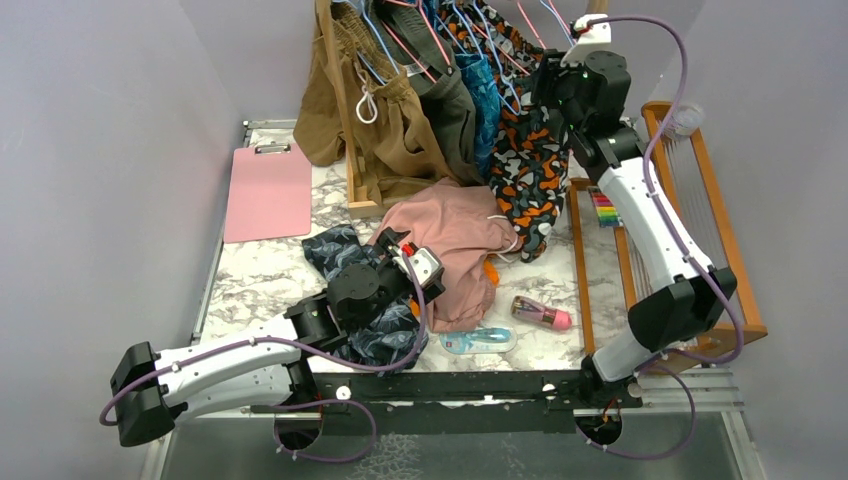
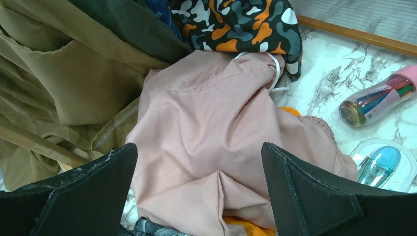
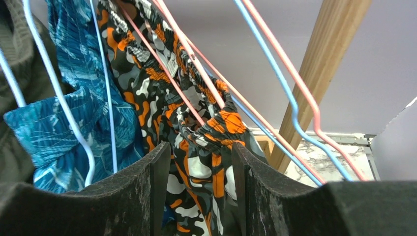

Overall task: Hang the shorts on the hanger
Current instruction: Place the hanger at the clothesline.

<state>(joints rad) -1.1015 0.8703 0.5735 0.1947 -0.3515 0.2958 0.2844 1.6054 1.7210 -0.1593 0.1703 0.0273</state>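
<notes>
Pale lilac walls (image 1: pixel 100 150) close in a white marble-patterned surface (image 1: pixel 260 280). At its far edge stands a light wooden clothes rack (image 3: pixel 319 73) hung with garments. A slatted wooden frame (image 1: pixel 735 290) lies along the right side.

A big khaki-brown garment (image 1: pixel 390 130) is the largest piece on the rack, and a bright blue leaf-print garment (image 3: pixel 74 123) hangs beyond a dark olive-grey one. Next to that are the dark shorts with orange, white and grey camouflage blobs (image 3: pixel 206 147). They hang at the right end of the rack, with their gathered waistband threaded on the thin pink wire hanger (image 3: pixel 196 63). Light-blue wire hangers (image 3: pixel 105 98) cross nearby.

The right pincer (image 3: pixel 199 152) is raised to the rack. Its 2 fingers stand partly apart with the camouflage fabric between them just below the waistband. Whether they press on the cloth cannot be told.

Crumpled dusty-pink shorts (image 2: pixel 206 137) lie on the surface below the rack, their top edge touching the hem of the camouflage shorts. The left pincer (image 2: pixel 199 152) hovers over them, spread wide and holding nothing. Dark navy leaf-print shorts (image 1: pixel 335 250) lie bunched under that arm.

A flat pink clipboard (image 1: pixel 268 190) rests at the far left. Near the front lie a clear tube of coloured pens with a pink cap (image 2: pixel 378 101) and a blue correction-tape dispenser in clear packaging (image 2: pixel 378 164).
</notes>
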